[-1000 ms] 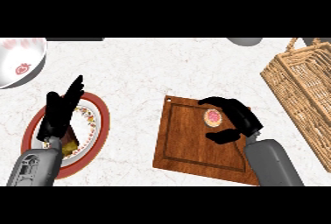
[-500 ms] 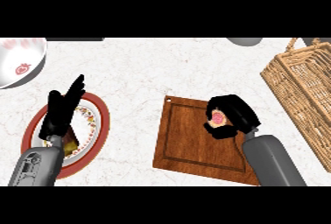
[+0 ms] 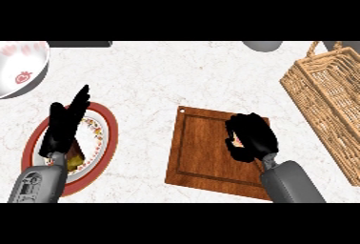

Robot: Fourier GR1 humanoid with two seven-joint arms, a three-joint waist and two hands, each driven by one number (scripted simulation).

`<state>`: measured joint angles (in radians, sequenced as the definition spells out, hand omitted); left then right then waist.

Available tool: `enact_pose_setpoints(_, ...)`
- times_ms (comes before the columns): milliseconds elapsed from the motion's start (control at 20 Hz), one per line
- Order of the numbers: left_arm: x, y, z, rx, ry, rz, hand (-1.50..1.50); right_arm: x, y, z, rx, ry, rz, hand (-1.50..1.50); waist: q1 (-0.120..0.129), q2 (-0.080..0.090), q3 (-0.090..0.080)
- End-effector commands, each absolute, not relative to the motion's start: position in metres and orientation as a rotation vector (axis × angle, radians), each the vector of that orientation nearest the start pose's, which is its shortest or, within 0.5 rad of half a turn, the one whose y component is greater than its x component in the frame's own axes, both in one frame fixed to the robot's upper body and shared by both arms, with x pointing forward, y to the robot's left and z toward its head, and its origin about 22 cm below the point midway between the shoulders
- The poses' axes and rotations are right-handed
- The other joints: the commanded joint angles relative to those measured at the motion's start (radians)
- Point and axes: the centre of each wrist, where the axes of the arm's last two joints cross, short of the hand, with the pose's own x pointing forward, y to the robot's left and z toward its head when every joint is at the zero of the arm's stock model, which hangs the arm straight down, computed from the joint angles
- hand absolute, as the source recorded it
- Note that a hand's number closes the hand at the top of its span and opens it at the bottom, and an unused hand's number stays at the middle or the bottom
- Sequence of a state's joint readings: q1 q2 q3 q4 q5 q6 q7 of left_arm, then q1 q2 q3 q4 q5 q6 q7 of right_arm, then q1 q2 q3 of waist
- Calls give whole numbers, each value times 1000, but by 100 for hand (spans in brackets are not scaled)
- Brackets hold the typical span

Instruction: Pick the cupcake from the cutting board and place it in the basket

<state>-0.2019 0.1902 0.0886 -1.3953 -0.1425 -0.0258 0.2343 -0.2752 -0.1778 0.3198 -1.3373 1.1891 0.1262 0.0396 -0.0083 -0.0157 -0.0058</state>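
Observation:
My right hand (image 3: 252,136) is curled round the cupcake (image 3: 237,141) over the right part of the wooden cutting board (image 3: 204,152). Only a small pink and tan sliver of the cupcake shows between the fingers and thumb; the rest is hidden. Whether it still touches the board I cannot tell. The wicker basket (image 3: 330,100) stands at the right edge, apart from the hand. My left hand (image 3: 65,126) rests open, fingers straight and pointing up, above a red-rimmed plate at the left.
The red-rimmed plate (image 3: 105,143) holds some food under my left forearm. A white bowl with a red pattern (image 3: 21,66) sits at the upper left. A grey round object (image 3: 264,45) shows at the top edge, a dark object (image 3: 81,44) at the top left.
My right hand's fingers have closed round the cupcake, which showed openly on the board before and is now nearly hidden. The left hand has stayed put.

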Motion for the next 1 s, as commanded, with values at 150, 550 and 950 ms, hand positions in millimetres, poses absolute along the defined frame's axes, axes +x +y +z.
enact_pose_setpoints(150,294,296,13,286,-1344,-201,0,243,-152,56,-711,-1361,1300,150,-16,12,4)
enact_pose_setpoints(550,287,287,20,288,-1350,-193,0,211,-164,151,-530,-1663,867,150,-9,6,5)
enact_pose_setpoints(950,291,277,12,277,-1345,-189,0,183,-183,252,-621,-1763,678,150,3,12,4)
